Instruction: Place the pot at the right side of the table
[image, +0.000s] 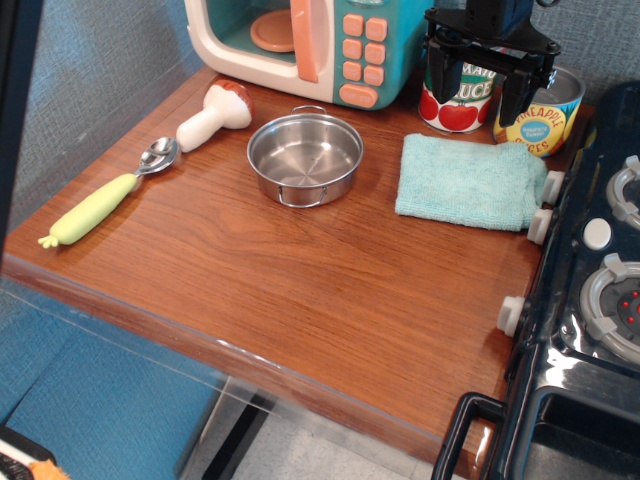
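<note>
The shiny steel pot (305, 157) with two small wire loop handles sits upright and empty on the brown wood-grain table (300, 290), at the back middle, just in front of the toy microwave. My black gripper (480, 85) hangs at the back right, above the two tin cans, well to the right of the pot and clear of it. Its fingers (441, 68) are spread apart and hold nothing.
A teal cloth (470, 182) lies right of the pot. Two labelled cans (458, 98) (545, 118) stand at the back right. A toy microwave (300, 45) stands behind. A mushroom toy (215, 115) and a green-handled spoon (105, 200) lie left. A black toy stove (590, 290) borders the right edge.
</note>
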